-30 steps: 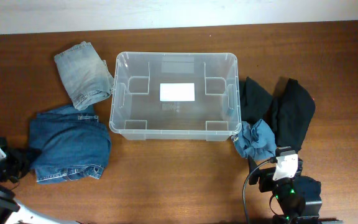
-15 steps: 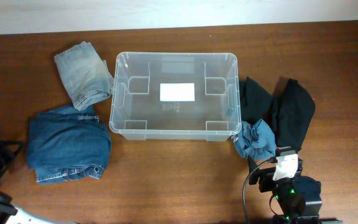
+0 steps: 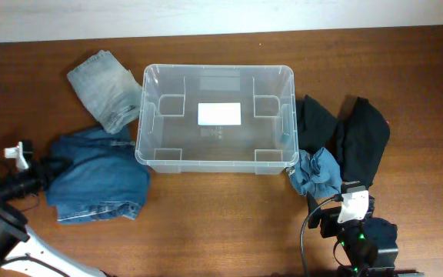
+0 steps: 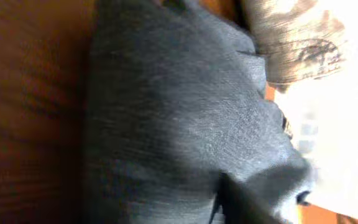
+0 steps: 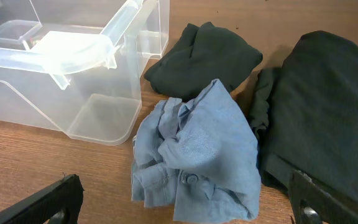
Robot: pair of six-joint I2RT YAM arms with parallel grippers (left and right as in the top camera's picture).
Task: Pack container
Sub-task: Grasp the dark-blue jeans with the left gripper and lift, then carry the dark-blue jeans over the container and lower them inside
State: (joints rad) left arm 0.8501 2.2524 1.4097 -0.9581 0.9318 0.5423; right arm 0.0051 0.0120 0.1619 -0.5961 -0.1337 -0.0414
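The clear container [image 3: 215, 159] stands empty at mid table, white label on its base; its corner shows in the right wrist view [image 5: 73, 53]. My left gripper [image 3: 44, 171] is pressed into the left edge of the dark blue jeans [image 3: 98, 173]. In the left wrist view the denim [image 4: 166, 112] fills the middle of the frame and only one dark finger [image 4: 241, 202] shows, so I cannot tell whether the jaws are open or shut. My right gripper [image 3: 351, 201] is open and empty [image 5: 185, 208], just short of a crumpled light blue shirt [image 5: 197, 149].
Folded light-wash jeans [image 3: 104, 98] lie left of the container's far corner and show in the left wrist view [image 4: 291, 37]. Two black garments [image 3: 316, 123] [image 3: 364, 142] lie right of the container, behind the blue shirt [image 3: 318, 173].
My left arm swung from the table's left edge into the dark jeans. The jeans shifted right and bunched against the container's front left corner. The right arm has not moved.
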